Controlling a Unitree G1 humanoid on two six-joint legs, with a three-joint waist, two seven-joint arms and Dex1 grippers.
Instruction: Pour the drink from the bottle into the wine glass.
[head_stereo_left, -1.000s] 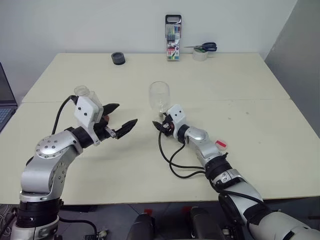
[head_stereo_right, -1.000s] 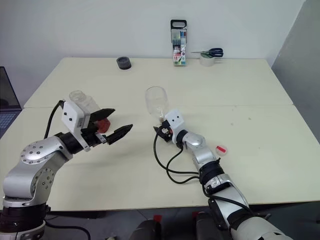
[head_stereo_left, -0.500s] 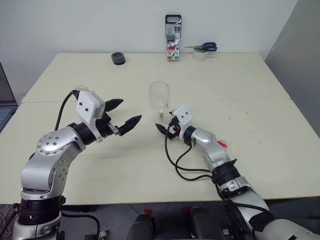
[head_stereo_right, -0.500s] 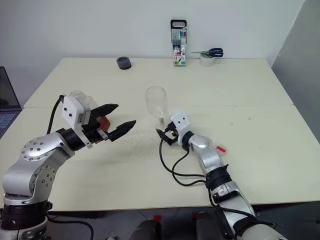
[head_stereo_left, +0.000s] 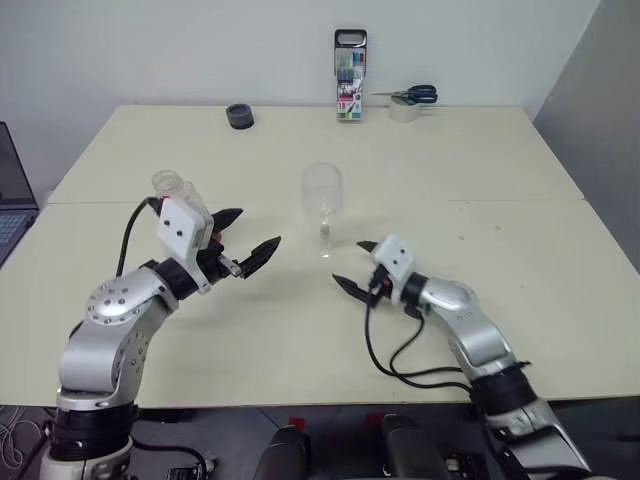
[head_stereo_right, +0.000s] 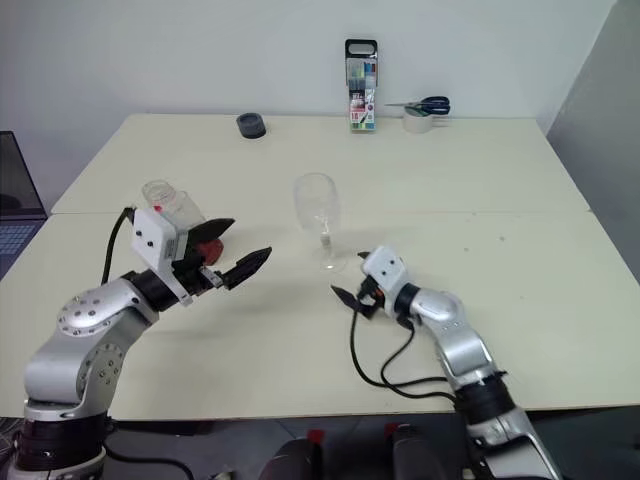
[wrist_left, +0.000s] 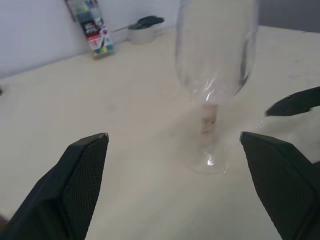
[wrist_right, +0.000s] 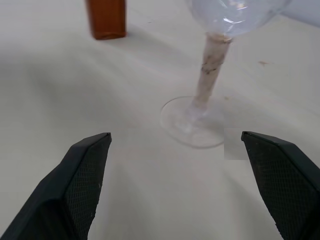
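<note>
- Pincers first: our left pincer (head_stereo_left: 248, 240) and right pincer (head_stereo_left: 354, 266) both gape apart, empty.
- Between them the wine glass (head_stereo_right: 317, 218) stands upright on the counter (head_stereo_left: 500, 180) — near either fingertip.
- Behind our left pincer stands the bottle (head_stereo_right: 165, 205); a careless reach could topple the glass or bottle.

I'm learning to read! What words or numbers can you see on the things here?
Pen pack at the table's far edge: it has print on its label, too small to read.
Bottle: no label text can be made out.
Wine glass: no writing.
</note>
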